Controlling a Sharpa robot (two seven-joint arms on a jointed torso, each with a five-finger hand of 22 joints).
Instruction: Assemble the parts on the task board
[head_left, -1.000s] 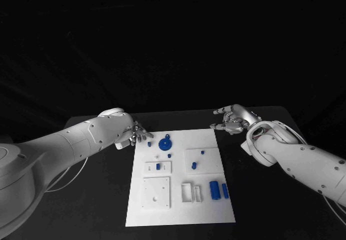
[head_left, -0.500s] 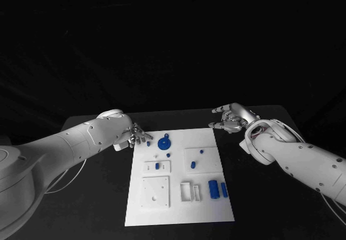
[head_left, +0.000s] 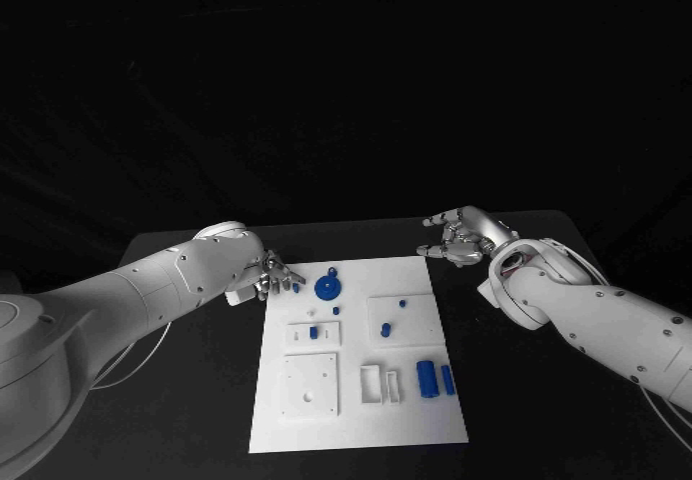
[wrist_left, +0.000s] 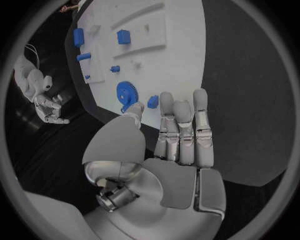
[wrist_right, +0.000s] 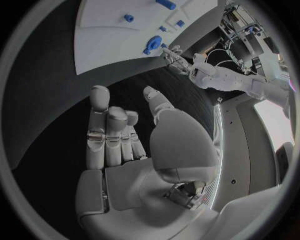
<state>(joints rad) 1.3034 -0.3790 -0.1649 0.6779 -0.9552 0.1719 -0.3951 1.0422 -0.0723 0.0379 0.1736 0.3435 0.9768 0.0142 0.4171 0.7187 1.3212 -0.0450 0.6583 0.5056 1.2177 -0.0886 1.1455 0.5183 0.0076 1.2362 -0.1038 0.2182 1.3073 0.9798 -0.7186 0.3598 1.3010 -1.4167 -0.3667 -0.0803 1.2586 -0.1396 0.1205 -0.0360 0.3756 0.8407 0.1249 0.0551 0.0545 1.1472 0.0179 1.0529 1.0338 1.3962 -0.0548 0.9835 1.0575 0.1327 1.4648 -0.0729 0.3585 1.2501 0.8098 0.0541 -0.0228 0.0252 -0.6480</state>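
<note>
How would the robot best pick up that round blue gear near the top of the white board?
Probably by its rim, from above. The gear seems to lie flat on the board, so only its toothed edge gives fingers purchase. The left hand is closest, part open at the board's edge beside it, and could likely pinch across it.

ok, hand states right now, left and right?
Left hand: part open, fingers bent, holding nothing.
Right hand: part open, holding nothing.

No readable text, labels or numbers — task board (head_left: 361, 400) unmarked
</note>
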